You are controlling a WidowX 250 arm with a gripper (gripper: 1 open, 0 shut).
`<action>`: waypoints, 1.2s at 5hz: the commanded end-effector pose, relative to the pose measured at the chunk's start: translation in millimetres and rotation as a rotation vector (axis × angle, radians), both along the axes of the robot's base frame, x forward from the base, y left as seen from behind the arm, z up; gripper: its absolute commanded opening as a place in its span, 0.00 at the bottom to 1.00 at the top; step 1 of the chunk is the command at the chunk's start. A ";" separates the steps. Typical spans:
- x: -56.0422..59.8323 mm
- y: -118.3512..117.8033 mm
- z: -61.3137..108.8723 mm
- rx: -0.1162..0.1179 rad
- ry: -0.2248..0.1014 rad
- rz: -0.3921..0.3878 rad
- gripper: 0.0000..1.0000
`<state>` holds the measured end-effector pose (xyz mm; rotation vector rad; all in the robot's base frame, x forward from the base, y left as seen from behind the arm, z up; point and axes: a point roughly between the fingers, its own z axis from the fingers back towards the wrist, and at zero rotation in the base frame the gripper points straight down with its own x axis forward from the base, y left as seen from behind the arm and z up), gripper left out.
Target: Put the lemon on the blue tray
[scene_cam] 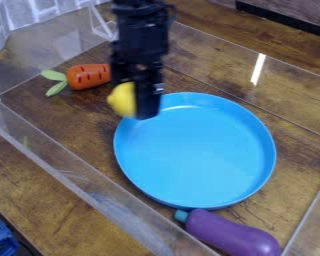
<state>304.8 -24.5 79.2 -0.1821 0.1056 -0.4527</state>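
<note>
The lemon (120, 98) is a small bright yellow oval, held in the air at the left rim of the blue tray (203, 155). My gripper (128, 100) points down and is shut on the lemon, with its black fingers partly covering the fruit. The blue tray is a wide round plate with a shallow rim, lying on the wooden table in the middle of the view. Nothing lies on the tray.
An orange carrot (85, 75) with a green top lies to the left of the gripper. A purple eggplant (232, 236) lies at the tray's near edge. Clear plastic walls (69, 150) border the table at the front left and back.
</note>
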 end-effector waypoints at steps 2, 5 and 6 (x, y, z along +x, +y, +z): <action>2.2 -55.1 30.2 0.007 -0.100 0.093 0.00; -2.6 -39.7 9.6 0.033 -0.069 0.257 0.00; 2.4 -22.6 7.7 0.030 -0.063 0.248 0.00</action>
